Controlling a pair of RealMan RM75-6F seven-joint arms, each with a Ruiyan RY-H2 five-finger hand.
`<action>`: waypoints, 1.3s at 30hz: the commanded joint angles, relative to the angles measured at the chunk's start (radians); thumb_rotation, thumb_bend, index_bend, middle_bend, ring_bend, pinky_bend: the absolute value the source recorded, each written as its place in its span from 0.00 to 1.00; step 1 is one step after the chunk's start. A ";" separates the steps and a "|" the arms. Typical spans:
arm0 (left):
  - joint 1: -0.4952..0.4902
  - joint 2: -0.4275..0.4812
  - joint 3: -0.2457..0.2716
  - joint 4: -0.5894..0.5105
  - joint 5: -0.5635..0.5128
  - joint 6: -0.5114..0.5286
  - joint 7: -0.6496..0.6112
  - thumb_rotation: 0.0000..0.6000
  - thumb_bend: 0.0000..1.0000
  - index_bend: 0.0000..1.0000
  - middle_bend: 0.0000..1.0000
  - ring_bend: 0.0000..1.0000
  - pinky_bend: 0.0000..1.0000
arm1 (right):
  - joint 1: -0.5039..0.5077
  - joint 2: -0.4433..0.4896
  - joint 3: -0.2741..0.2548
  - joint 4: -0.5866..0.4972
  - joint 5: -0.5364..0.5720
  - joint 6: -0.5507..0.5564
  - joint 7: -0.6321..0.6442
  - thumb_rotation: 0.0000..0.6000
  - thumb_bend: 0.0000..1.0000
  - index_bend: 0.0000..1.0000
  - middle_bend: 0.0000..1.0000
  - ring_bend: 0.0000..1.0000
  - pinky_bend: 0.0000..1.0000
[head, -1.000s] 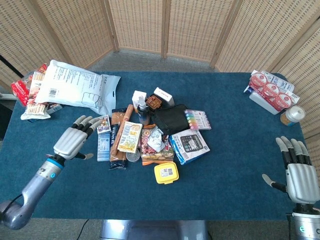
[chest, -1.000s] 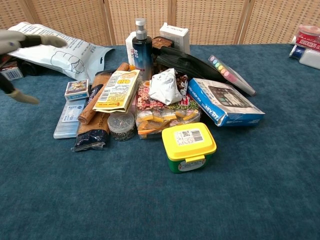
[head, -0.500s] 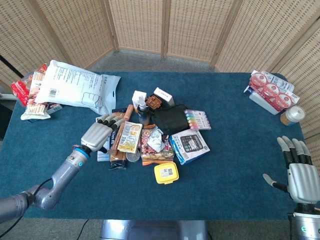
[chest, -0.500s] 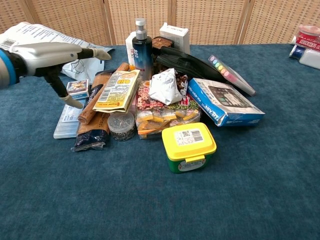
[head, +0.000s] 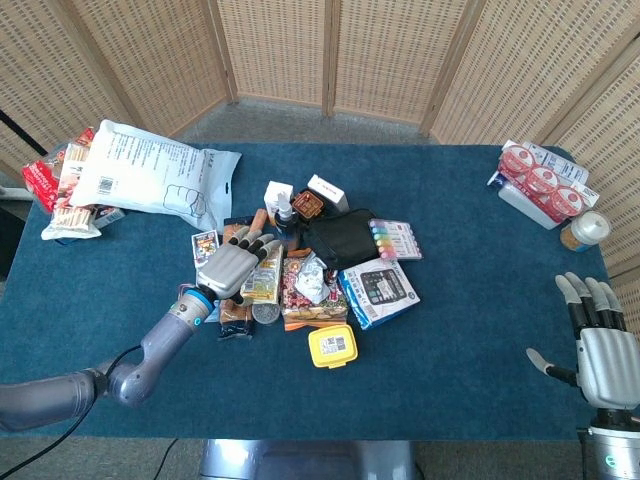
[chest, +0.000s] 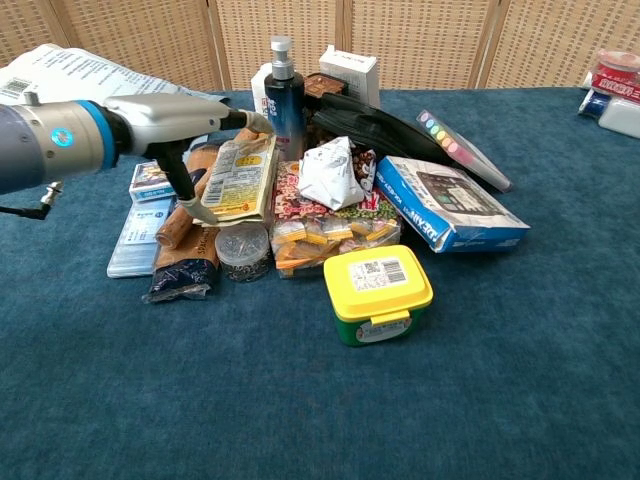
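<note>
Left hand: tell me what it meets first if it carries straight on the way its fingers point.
Probably the dark blue spray bottle: the left hand lies over the yellow snack packet, fingers aimed at the bottle's base. Depth is unclear, so it may pass just in front.

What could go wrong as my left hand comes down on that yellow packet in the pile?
The left hand is spread over the yellow packet, which lies loosely across other items and may slide away. The fingertips reach toward the upright spray bottle, which could tip if nudged. The small round tin beside the thumb might roll.
</note>
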 joint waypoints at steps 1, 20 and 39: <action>-0.023 -0.031 0.003 0.027 -0.015 0.012 0.020 1.00 0.07 0.12 0.01 0.00 0.07 | -0.002 0.003 0.000 0.000 -0.003 0.003 0.007 1.00 0.00 0.00 0.00 0.00 0.00; 0.013 0.032 0.014 -0.074 0.034 0.202 0.042 1.00 0.09 0.84 0.85 0.72 0.89 | -0.007 0.015 0.000 -0.004 -0.010 0.010 0.040 1.00 0.00 0.00 0.00 0.00 0.00; 0.069 0.417 -0.113 -0.497 0.029 0.352 0.042 1.00 0.09 0.84 0.85 0.73 0.88 | -0.009 0.013 -0.008 -0.017 -0.028 0.013 0.020 1.00 0.00 0.00 0.00 0.00 0.00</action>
